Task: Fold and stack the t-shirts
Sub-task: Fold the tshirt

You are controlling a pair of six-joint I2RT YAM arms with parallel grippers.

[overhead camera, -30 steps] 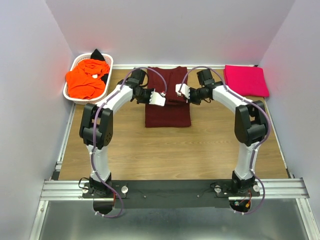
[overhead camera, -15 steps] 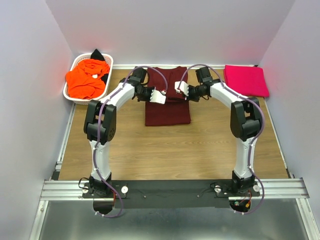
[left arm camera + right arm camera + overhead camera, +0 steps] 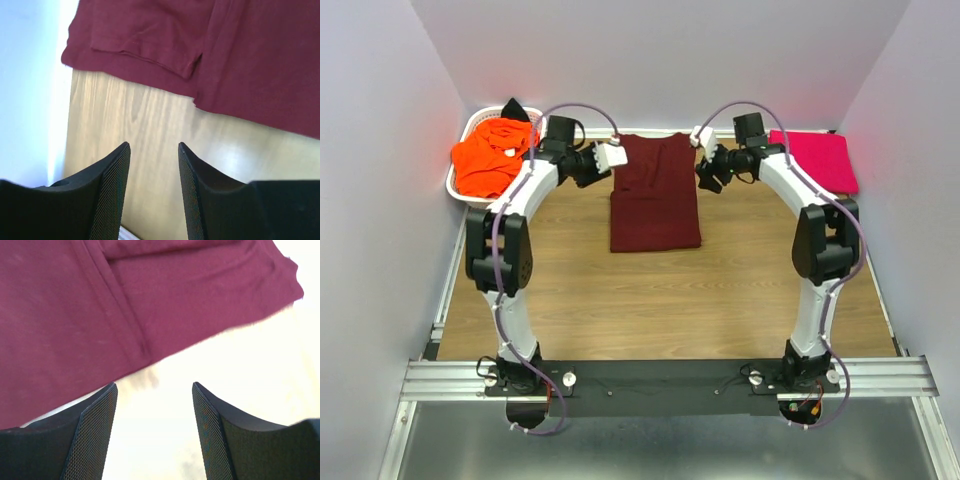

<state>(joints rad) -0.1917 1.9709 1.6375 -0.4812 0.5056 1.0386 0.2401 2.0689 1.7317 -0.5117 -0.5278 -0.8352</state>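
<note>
A dark maroon t-shirt [image 3: 655, 195] lies flat and folded into a long rectangle at the middle back of the table. In the left wrist view its sleeve and hem [image 3: 240, 50] lie beyond my fingertips. My left gripper [image 3: 613, 155] [image 3: 152, 145] hovers open over bare wood just off the shirt's far left corner, holding nothing. My right gripper [image 3: 701, 136] [image 3: 154, 385] stands open beside the far right corner, the maroon cloth [image 3: 100, 315] just ahead of it. A folded bright pink t-shirt [image 3: 812, 160] lies at the back right.
A white lattice basket [image 3: 470, 130] at the back left holds a crumpled orange shirt [image 3: 492, 155] with a black one [image 3: 515, 108] behind it. Walls close in the table on the left, back and right.
Both grippers opened, let go of the maroon shirt and rose, shifting a little toward the back. The shirt now lies uncovered.
</note>
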